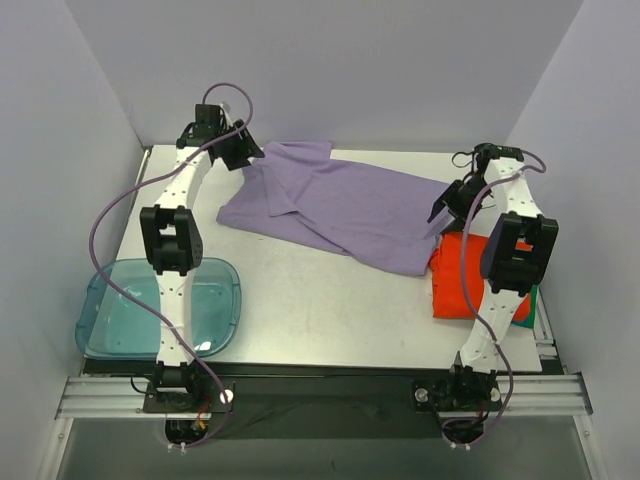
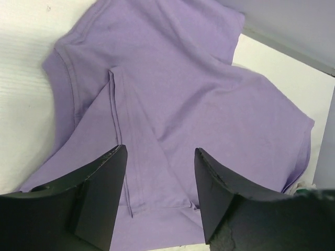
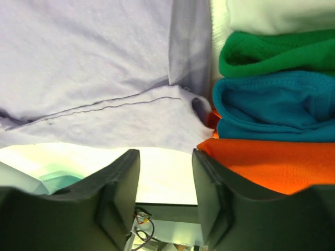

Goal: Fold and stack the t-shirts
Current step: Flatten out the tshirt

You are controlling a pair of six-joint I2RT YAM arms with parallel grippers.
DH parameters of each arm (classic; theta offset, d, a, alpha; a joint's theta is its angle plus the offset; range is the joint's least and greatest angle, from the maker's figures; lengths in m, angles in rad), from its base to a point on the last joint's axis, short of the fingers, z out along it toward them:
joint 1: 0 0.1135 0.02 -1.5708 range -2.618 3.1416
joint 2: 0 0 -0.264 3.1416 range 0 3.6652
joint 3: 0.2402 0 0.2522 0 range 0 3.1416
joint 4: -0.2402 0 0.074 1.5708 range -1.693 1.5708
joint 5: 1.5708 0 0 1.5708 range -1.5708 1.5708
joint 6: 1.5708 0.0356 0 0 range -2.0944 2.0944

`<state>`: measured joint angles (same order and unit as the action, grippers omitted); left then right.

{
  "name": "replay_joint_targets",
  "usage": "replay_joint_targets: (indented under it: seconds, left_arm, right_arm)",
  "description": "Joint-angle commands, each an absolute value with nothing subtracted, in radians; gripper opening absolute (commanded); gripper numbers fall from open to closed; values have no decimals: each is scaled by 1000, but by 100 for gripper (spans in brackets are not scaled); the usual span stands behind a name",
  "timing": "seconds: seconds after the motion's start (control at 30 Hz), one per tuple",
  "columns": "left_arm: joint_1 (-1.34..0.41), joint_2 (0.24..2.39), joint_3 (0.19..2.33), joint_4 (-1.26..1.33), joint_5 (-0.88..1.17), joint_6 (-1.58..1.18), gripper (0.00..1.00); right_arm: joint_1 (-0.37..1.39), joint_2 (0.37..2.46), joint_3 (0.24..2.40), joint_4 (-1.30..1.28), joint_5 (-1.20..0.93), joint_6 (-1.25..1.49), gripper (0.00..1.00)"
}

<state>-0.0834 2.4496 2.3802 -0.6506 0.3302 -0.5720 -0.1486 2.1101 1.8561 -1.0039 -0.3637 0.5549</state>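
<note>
A lavender-purple t-shirt (image 1: 330, 205) lies partly folded across the back of the table (image 1: 330, 300). In the left wrist view that t-shirt (image 2: 199, 94) fills the frame, one flap folded over it. My left gripper (image 1: 250, 158) hovers over its far left corner, open (image 2: 159, 157), with nothing between the fingers. My right gripper (image 1: 440, 212) stands open (image 3: 166, 157) at the shirt's right end (image 3: 94, 78), also holding nothing. Beside it is a stack of folded t-shirts: orange-red (image 1: 455, 280) (image 3: 261, 167), teal (image 3: 272, 110) and green (image 3: 272, 52).
A translucent blue plastic tray (image 1: 215, 300) sits at the front left, partly over the table's edge, under the left arm. Grey walls close in the left, back and right. A green edge (image 1: 535, 300) shows under the right arm.
</note>
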Motion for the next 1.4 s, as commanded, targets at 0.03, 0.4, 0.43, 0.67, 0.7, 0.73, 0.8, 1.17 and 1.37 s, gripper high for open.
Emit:
replay_joint_targets:
  seconds: [0.03,0.4,0.43,0.67,0.7,0.73,0.8,1.17,1.37]
  left_arm:
    - [-60,2396,2313,-583,345,-589,65]
    - [31,2186,1890,-738,166,-502,65]
    - [32,2178,1873,-738,163,-503,65]
    - [34,2180,1839,-732,123,-489,65]
    - [34,2183,1839,-732,127,-489,64]
    - [32,2193,1838,-733,133,-491,64]
    - [31,2198,1818,-716,150,-498,65]
    - [57,2181,1692,-598,252,-575,0]
    - [127,2105,1658,-640,184,-522,0]
  right_arm:
    - [-126,2089,1914,-1023,-367,534,48]
    - [29,2083,1893,-989,-397,489,50]
    - [38,2082,1881,-979,-402,492,50]
    - [72,2068,1833,-960,-407,492,50]
    - [74,2069,1829,-959,-402,489,50]
    - [74,2072,1819,-959,-399,489,50]
    - [74,2086,1809,-957,-391,482,50]
    - [86,2190,1783,-943,-357,446,50]
    - [109,2189,1772,-943,-354,437,50]
